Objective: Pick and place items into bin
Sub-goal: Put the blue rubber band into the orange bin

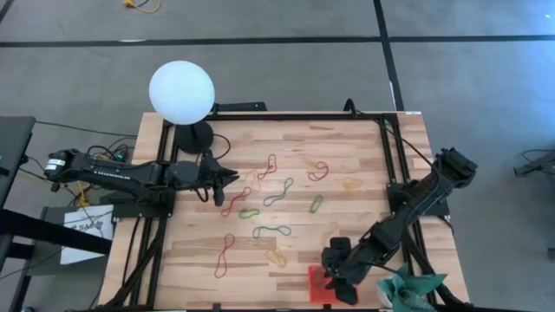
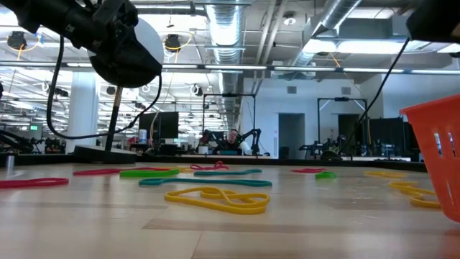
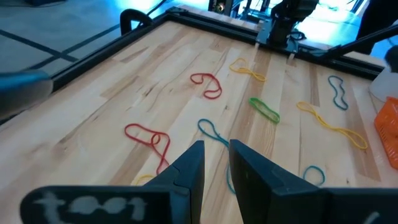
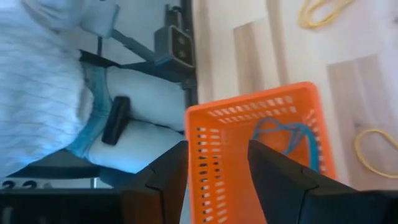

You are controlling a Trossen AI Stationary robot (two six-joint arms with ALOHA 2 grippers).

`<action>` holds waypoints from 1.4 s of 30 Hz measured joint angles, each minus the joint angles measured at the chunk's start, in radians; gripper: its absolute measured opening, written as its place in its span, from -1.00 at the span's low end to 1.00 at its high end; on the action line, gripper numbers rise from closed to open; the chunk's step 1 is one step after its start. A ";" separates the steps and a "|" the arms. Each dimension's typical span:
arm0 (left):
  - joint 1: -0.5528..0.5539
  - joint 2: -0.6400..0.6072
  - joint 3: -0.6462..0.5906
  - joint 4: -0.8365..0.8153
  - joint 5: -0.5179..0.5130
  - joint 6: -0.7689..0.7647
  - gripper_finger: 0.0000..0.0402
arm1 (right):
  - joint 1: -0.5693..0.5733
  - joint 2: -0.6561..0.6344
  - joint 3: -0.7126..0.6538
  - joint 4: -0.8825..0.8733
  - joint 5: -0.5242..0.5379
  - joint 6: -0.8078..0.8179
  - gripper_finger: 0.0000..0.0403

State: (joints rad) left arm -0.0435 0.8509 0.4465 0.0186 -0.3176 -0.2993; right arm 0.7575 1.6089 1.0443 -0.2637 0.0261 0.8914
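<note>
The right gripper (image 4: pixel 217 165) hangs over the small square orange plastic bin (image 4: pixel 261 124) with its jaws apart and nothing between them. Its wrist view alone looks into the bin, where a thin blue rubber-band loop (image 4: pixel 283 134) lies on the mesh bottom; from overhead the arm covers most of the bin (image 1: pixel 319 286) at the desk's near edge, right of the middle. The left gripper (image 1: pixel 227 178) hovers over the desk's left side, jaws slightly apart and empty, well above the loose bands. Scattered across the pale wooden desk (image 1: pixel 286 147) are thin rubber-band loops (image 1: pixel 276 192) in red, green, yellow and teal. The low view shows them lying flat, a yellow loop (image 2: pixel 219 199) nearest, and beyond them a large open room with ceiling ducts and lights. A white globe lamp (image 1: pixel 181 91) stands at the desk's far left. A teal-green cloth (image 1: pixel 408 289) lies just beside the bin.
</note>
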 joint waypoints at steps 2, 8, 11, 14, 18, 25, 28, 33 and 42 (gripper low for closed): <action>0.000 0.000 0.000 -0.019 0.001 0.000 -0.69 | 0.008 0.000 0.000 0.006 0.000 0.000 -0.18; 0.000 0.000 0.000 -0.074 0.002 -0.020 -0.69 | 0.021 0.000 0.000 0.013 0.026 0.000 -0.19; 0.000 0.000 0.000 -0.082 0.002 -0.020 -0.69 | 0.019 0.000 0.000 0.020 0.026 0.000 -0.21; 0.000 0.000 0.000 -0.083 0.002 -0.020 -0.69 | 0.020 0.000 0.000 0.035 0.023 0.000 -0.21; 0.000 0.000 0.000 -0.082 0.002 -0.020 -0.69 | 0.009 0.000 0.000 0.042 -0.017 0.002 -0.21; 0.000 0.000 0.000 -0.081 0.002 -0.014 -0.69 | -0.017 -0.001 0.000 0.087 -0.133 0.045 -0.22; 0.000 0.000 0.000 -0.080 -0.002 -0.011 -0.69 | -0.034 -0.001 0.000 0.117 -0.209 0.101 -0.22; 0.000 0.000 0.000 -0.080 -0.002 -0.010 -0.69 | -0.062 -0.001 0.000 0.131 -0.264 0.071 -0.22; 0.000 0.000 0.000 -0.080 -0.002 -0.008 -0.69 | -0.122 -0.012 0.000 0.187 -0.312 -0.053 -0.22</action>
State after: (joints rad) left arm -0.0433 0.8509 0.4465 -0.0617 -0.3200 -0.3077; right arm 0.6358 1.5971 1.0443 -0.0770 -0.2861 0.8387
